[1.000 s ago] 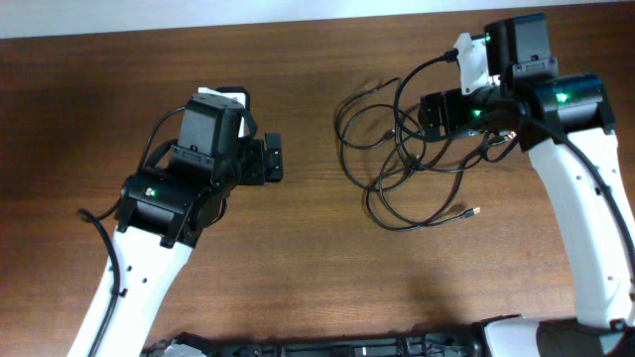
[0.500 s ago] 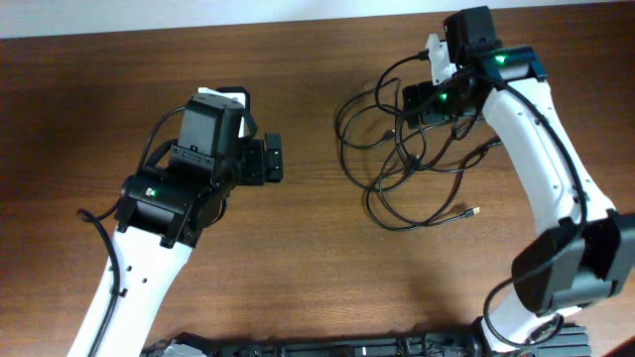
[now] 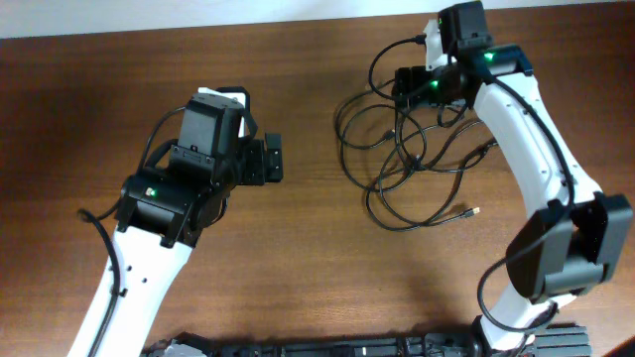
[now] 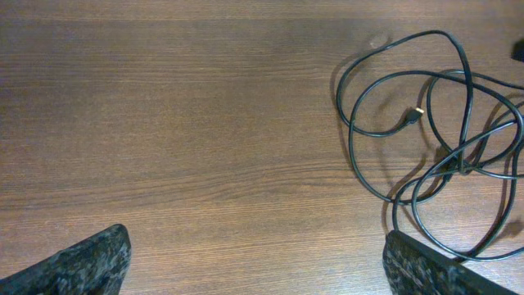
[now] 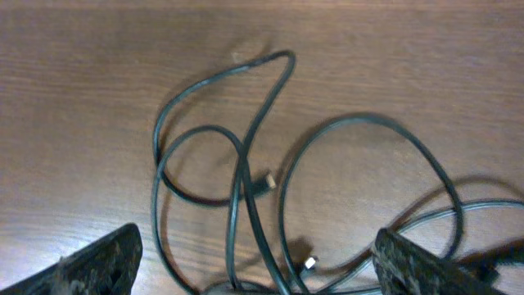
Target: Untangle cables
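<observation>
The cables (image 3: 402, 167) lie as a loose tangle of thin black loops on the wooden table, right of centre. One plug end (image 3: 471, 211) points out at the tangle's near right. My right gripper (image 3: 405, 84) hovers open over the far edge of the tangle. In the right wrist view, several strands of the cables (image 5: 243, 176) run between its spread fingers (image 5: 98, 262), and none is gripped. My left gripper (image 3: 273, 159) is open and empty, well to the left of the tangle. In its wrist view the cables (image 4: 463, 160) lie ahead on the right, and one loop passes by its right finger (image 4: 434, 270).
The table's far edge (image 3: 298, 22) runs close behind the right gripper. A thick black wire of the right arm (image 3: 382, 61) arcs above the tangle's far side. The arms' black base (image 3: 327, 347) lines the near edge. Bare wood lies between the left gripper and the tangle.
My right arm has swung toward the far edge, carrying its gripper back and left over the top of the tangle, with the fingers slightly narrower. The left arm has not moved.
</observation>
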`<state>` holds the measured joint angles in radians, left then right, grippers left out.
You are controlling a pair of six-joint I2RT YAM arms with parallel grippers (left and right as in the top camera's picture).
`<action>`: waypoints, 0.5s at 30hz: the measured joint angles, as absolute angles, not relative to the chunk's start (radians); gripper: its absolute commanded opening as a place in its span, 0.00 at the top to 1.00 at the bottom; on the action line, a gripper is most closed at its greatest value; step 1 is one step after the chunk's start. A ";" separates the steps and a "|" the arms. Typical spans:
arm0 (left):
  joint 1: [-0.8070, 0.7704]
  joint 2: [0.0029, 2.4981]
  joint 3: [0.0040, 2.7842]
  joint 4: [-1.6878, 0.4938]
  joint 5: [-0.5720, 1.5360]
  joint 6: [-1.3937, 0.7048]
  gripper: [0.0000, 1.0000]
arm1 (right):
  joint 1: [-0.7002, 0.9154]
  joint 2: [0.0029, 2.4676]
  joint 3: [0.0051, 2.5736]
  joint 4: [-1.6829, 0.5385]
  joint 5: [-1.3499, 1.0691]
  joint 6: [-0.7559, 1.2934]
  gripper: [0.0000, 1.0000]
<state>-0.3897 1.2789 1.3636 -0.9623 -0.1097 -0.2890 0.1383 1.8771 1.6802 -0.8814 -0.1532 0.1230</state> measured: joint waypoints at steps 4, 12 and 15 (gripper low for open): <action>-0.390 1.279 1.364 -0.962 -0.110 -0.289 0.01 | 0.138 1.971 1.681 -0.804 -0.224 0.136 0.15; -0.390 1.279 1.364 -0.962 -0.110 -0.289 0.01 | 0.138 2.106 1.681 -0.704 -0.320 0.173 0.71; -0.390 1.279 1.364 -0.962 -0.110 -0.289 0.01 | 0.138 2.112 1.681 -0.675 -0.335 0.174 0.96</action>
